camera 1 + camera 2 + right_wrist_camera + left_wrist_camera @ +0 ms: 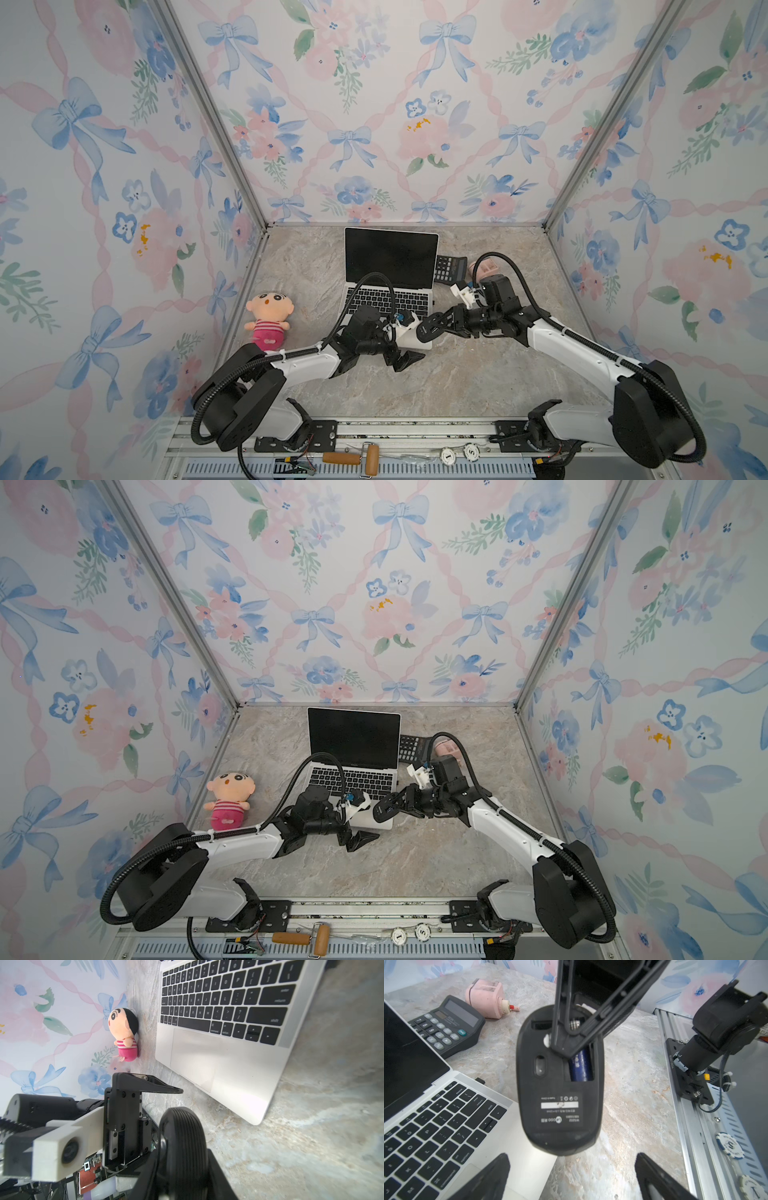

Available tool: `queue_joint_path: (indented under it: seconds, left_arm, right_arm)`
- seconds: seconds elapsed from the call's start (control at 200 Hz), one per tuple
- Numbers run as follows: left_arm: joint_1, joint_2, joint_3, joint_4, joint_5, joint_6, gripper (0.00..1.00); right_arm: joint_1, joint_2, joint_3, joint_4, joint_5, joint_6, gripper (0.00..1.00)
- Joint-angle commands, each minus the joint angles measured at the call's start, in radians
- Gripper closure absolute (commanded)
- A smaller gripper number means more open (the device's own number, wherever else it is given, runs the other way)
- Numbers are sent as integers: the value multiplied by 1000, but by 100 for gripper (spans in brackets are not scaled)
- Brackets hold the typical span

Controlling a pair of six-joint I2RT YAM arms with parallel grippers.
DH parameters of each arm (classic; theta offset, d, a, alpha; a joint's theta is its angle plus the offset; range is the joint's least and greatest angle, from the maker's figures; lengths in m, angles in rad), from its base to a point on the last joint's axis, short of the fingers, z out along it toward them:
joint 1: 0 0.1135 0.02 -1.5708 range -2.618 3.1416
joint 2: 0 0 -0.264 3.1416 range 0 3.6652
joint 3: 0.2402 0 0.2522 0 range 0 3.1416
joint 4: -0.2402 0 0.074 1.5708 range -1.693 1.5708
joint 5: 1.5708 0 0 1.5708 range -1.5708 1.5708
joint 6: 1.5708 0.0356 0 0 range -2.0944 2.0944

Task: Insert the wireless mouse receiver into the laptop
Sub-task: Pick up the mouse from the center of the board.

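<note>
1. Right claw [432, 327] clamps the black mouse [560, 1084], underside facing the left claw [572, 1159], battery [581, 1066] bay uncovered; left claw gapes wide, empty, just beside it.
2. Receiver [480, 1080]: tiny dark stub against the laptop's [508, 1147] right edge near the hinge; looks plugged in, seating unconfirmed.
3. Likely step: pass the mouse to the left claw. Keep it held up until the left claw grips it, then let go with the right, battery kept in.

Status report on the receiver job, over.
Left hand open, empty. Right hand shut on mouse, held off the table. Receiver: dark stub at laptop's right edge, seating unclear.
</note>
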Motion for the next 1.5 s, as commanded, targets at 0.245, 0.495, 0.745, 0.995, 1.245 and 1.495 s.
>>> queue_joint_path:
  seconds: [0.245, 0.495, 0.745, 0.995, 1.245, 1.495]
  left_arm:
    - [-6, 46, 21, 165, 44, -42, 12]
    - [-12, 65, 37, 179, 20, -61, 13]
    - [-21, 64, 44, 179, 18, -65, 15]
    - [-24, 71, 54, 180, 28, -60, 23]
    - [-24, 76, 54, 180, 30, -67, 27]
    - [-25, 75, 63, 179, 42, -74, 51]
  right_arm:
    - [5, 1, 39, -86, -99, -66, 80]
    - [12, 12, 41, -57, -104, -46, 79]
    - [38, 21, 28, -25, -101, -13, 77]
    - [46, 23, 29, -14, -96, -1, 77]
    - [52, 29, 33, 10, -91, 22, 77]
    - [57, 33, 32, 10, -82, 25, 66]
